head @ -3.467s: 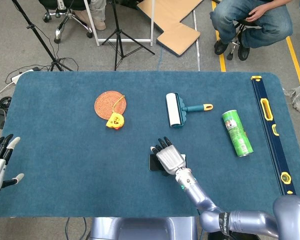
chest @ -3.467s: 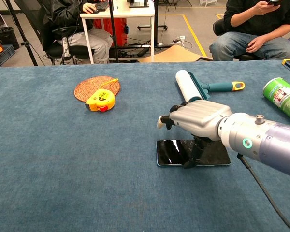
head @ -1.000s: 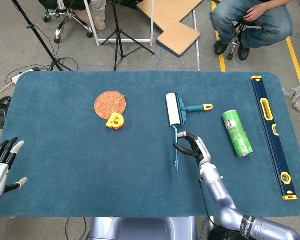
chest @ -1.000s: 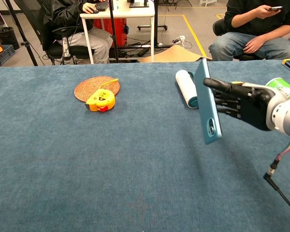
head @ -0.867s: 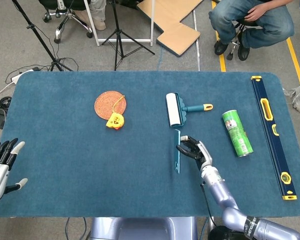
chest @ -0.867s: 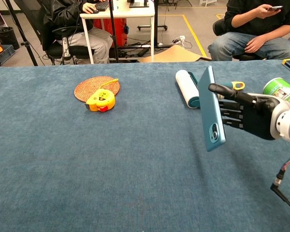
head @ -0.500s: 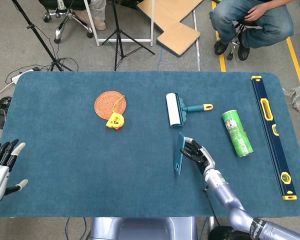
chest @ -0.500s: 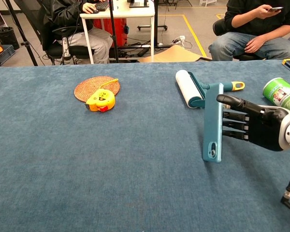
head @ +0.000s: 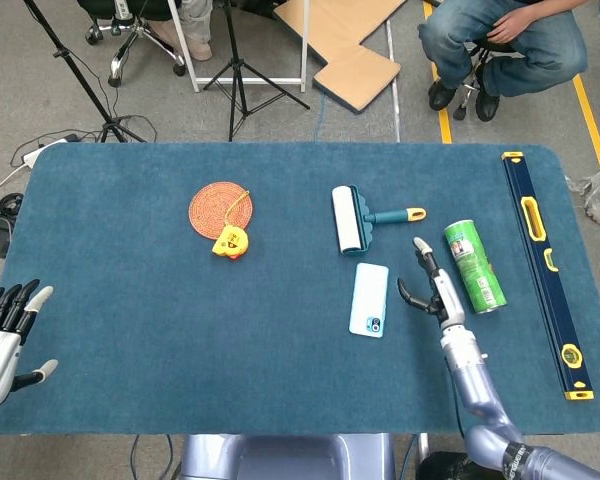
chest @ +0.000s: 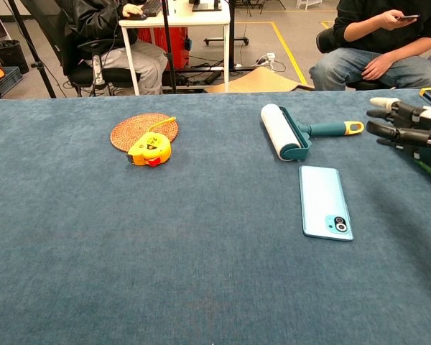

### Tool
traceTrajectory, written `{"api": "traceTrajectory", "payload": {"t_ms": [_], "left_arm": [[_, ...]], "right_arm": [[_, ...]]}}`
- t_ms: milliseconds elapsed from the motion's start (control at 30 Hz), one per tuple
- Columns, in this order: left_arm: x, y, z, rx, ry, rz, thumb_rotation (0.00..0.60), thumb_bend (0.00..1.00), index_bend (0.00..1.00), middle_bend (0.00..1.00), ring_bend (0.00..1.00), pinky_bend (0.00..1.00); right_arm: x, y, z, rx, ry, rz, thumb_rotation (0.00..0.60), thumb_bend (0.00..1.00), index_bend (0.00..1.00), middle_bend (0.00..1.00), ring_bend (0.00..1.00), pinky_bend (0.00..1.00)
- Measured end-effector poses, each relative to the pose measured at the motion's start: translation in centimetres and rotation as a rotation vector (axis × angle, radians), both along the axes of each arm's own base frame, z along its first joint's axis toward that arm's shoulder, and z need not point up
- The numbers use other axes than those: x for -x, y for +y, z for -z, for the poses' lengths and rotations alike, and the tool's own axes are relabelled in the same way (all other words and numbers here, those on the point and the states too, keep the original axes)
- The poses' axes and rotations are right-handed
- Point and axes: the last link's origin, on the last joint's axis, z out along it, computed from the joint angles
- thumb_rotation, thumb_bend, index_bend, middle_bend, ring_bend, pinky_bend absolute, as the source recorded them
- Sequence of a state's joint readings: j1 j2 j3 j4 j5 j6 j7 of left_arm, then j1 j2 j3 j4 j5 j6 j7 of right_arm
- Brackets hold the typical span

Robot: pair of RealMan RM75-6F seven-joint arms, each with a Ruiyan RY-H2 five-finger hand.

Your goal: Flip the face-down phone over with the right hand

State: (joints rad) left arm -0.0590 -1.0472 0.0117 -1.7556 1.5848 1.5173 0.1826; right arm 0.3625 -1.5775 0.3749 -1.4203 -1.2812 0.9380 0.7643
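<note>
The phone (head: pixel 369 299) lies flat on the blue table cover with its light-blue back and camera lens facing up; in the chest view the phone (chest: pixel 326 201) sits just in front of the lint roller. My right hand (head: pixel 430 285) hovers to the phone's right, apart from it, fingers spread and holding nothing. The chest view shows only the right hand's (chest: pixel 406 126) outstretched fingers at the right edge. My left hand (head: pixel 2 335) is off the table's near left corner, fingers spread and empty.
A lint roller (head: pixel 350 220) lies just behind the phone. A green can (head: pixel 473 266) lies right of my right hand, and a long spirit level (head: pixel 542 260) runs along the right edge. A woven coaster (head: pixel 218 207) and yellow tape measure (head: pixel 231 241) sit at left.
The phone, held upright on its edge by my right hand, has dropped flat with its back up. My right hand has let go and drawn away to the right.
</note>
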Motion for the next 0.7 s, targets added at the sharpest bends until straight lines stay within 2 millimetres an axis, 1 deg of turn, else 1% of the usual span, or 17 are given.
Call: {"api": "traceTrajectory", "payload": {"t_ms": [133,200,233,300,367,400,533,633,700], "left_arm": [[-0.1,0.0,0.0,-0.003,0.0,0.003,0.6,0.0,0.0,0.0,0.0,0.0],[-0.1,-0.1,-0.1,-0.007,0.0,0.004,0.6,0.0,0.0,0.0,0.0,0.0],[-0.1,-0.1,-0.1,-0.009,0.0,0.004,0.6,0.0,0.0,0.0,0.0,0.0],[-0.1,-0.1,-0.2,-0.012,0.0,0.005,0.6,0.0,0.0,0.0,0.0,0.0],[0.0,0.0,-0.3,-0.024,0.005,0.007,0.6,0.0,0.0,0.0,0.0,0.0],[0.0,0.0,-0.4,-0.035,0.011,0.009,0.6,0.0,0.0,0.0,0.0,0.0],[0.0,0.3,-0.7,-0.101,0.033,0.024,0.6,0.0,0.0,0.0,0.0,0.0],[0.2,0.4,-0.8,-0.111,0.024,0.024,0.6,0.0,0.0,0.0,0.0,0.0],[0.3,0.4,-1.0,-0.108,0.016,0.022,0.6,0.0,0.0,0.0,0.0,0.0]], "right_arm": [[0.0,0.2,-1.3,0.053,0.142,-0.108,0.6,0.36,0.04,0.0,0.0,0.0],[0.0,0.4,-1.9,0.081,0.23,-0.174,0.6,0.33,0.04,0.0,0.0,0.0],[0.1,0.6,-2.4,0.105,0.302,-0.224,0.6,0.31,0.04,0.0,0.0,0.0],[0.1,1.0,-3.1,0.143,0.421,-0.306,0.6,0.2,0.03,0.0,0.0,0.0],[0.3,1.5,-4.0,0.186,0.567,-0.394,0.6,0.04,0.03,0.0,0.0,0.0],[0.4,1.7,-4.5,0.202,0.631,-0.424,0.6,0.0,0.03,0.0,0.0,0.0],[1.3,3.3,-6.6,0.274,0.913,-0.511,0.6,0.0,0.02,0.0,0.0,0.0],[1.7,5.1,-8.1,0.304,1.057,-0.516,0.6,0.0,0.02,0.0,0.0,0.0],[1.8,6.4,-9.0,0.314,1.109,-0.496,0.6,0.0,0.02,0.0,0.0,0.0]]}}
